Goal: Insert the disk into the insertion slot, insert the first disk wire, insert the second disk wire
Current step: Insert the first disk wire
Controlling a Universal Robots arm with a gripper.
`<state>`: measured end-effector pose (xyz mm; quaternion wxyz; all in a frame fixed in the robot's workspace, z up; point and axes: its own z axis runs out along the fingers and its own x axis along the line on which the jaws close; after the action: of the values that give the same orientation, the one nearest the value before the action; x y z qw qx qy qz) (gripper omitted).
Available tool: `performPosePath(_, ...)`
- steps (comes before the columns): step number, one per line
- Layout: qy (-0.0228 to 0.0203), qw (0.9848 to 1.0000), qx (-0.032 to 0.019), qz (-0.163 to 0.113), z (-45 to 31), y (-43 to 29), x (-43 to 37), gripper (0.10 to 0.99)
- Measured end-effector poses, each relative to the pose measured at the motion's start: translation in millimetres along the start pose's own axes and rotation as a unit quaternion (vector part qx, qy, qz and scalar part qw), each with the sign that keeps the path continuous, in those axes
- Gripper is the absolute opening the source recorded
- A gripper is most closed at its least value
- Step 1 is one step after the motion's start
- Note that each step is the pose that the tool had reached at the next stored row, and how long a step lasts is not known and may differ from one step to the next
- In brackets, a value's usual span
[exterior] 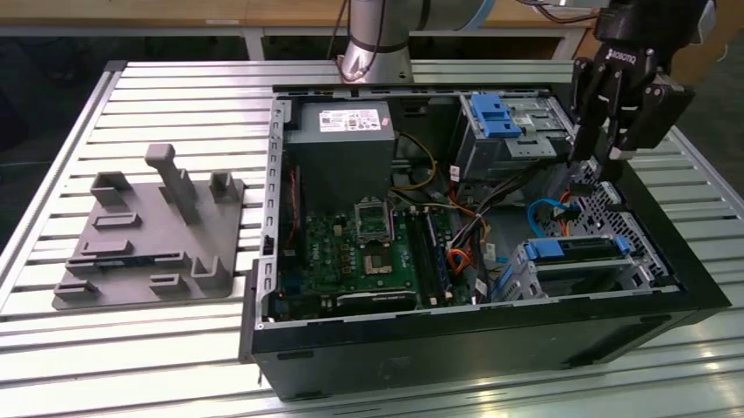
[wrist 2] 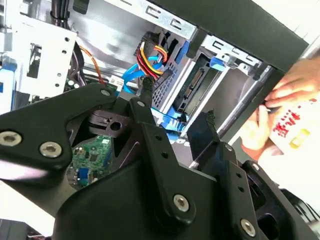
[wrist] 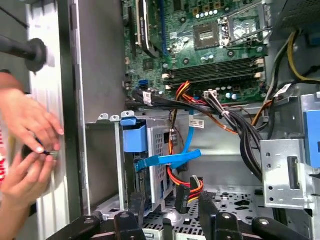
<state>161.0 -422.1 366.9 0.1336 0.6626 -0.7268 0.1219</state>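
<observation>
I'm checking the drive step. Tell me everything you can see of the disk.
The disk is a flat grey drive framed by a bright blue plastic carrier. It stands on edge, seated inside the insertion slot, a perforated silver cage towards the exterior view's right. In the second wrist view its connector edge looks bare, with no plug attached.

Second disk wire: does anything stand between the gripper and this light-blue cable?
Yes. In the first wrist view, the red, yellow and black wire bundle with its dark plug hangs between the open gripper and the second disk wire, which lies beyond it by the insertion slot.
</observation>
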Motion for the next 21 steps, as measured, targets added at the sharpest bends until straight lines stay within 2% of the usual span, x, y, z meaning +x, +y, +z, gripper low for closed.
performPosePath(2, 0.0063, 1.0, 0.0006, 0.0, 0.8, -0.7, -3.6, 0.557)
performPosePath(3, 0.0072, 1.0, 0.0006, 0.0, 2.3, -0.8, -4.3, 0.557)
performPosePath(9, 0.0076, 1.0, -0.0002, 0.002, 10.1, -0.8, -7.2, 0.541)
performPosePath(10, 0.0077, 1.0, -0.0004, 0.003, 11.0, -0.8, -7.5, 0.478)
performPosePath(11, 0.0077, 1.0, -0.0005, 0.003, 11.7, -0.8, -7.8, 0.478)
performPosePath(12, 0.0077, 1.0, -0.0006, 0.004, 12.3, -0.9, -8.1, 0.408)
performPosePath(19, 0.0078, 1.0, -0.0015, 0.006, 18.6, -3.2, -10.7, 0.408)
performPosePath(21, 0.0101, 0.9999, -0.0015, 0.006, 19.0, -3.3, -10.8, 0.408)
